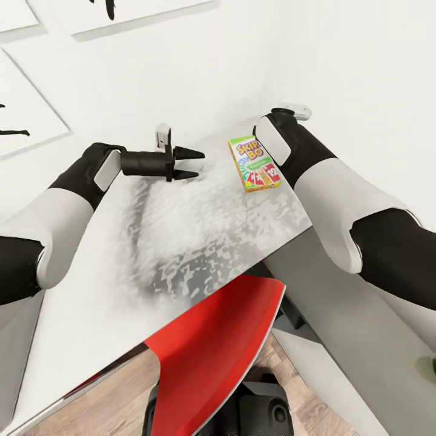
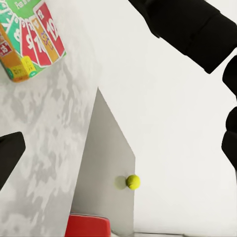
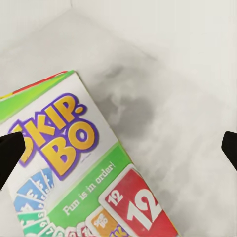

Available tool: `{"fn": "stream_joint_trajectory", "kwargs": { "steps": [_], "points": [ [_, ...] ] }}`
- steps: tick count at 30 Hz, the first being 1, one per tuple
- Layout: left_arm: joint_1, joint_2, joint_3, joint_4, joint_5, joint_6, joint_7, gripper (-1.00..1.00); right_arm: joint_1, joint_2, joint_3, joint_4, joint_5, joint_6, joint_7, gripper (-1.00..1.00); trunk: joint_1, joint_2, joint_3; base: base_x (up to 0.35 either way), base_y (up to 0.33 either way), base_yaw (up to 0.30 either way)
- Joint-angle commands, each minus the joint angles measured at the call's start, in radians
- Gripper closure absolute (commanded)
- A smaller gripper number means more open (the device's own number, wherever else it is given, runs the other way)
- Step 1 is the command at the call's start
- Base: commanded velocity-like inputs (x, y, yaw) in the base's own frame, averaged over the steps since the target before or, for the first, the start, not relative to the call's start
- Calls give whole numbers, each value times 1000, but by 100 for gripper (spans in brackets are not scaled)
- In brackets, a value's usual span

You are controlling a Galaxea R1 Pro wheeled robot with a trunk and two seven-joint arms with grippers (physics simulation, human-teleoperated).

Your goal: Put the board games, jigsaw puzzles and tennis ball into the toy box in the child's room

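The orange-green Skip-Bo board game (image 1: 255,163) lies flat on the table's (image 1: 181,242) white top near the wall. My right gripper (image 3: 118,153) hovers open right over the Skip-Bo box (image 3: 74,168); one fingertip (image 3: 10,158) is above the box, the other above bare table. In the head view my right forearm hides that gripper. My left gripper (image 1: 192,165) is open and empty a little to the box's left, pointing at it. The tennis ball (image 2: 132,181) rests on a lower grey-white surface past the table's edge. The Skip-Bo box (image 2: 29,39) also shows there.
A red chair (image 1: 218,345) is tucked under the table's front edge, just ahead of my base. A white wall with framed pictures (image 1: 24,115) stands close behind the table. A grey side panel (image 2: 106,173) drops from the table's edge.
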Motion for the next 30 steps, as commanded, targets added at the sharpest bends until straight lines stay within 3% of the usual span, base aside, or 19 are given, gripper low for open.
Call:
{"fn": "stream_joint_trajectory", "kwargs": {
  "steps": [1, 30],
  "points": [
    [-1, 0, -5, 0, 2, 5, -4, -100, -1, 0, 4, 0, -3, 5, -6, -100, 0, -2, -3, 0, 0, 0],
    [-1, 4, -6, 0, 3, 5, -5, -100, -2, 0, 6, -1, 0, -12, -8, -100, 0, -2, -51, 0, 0, 0]
  ]
}}
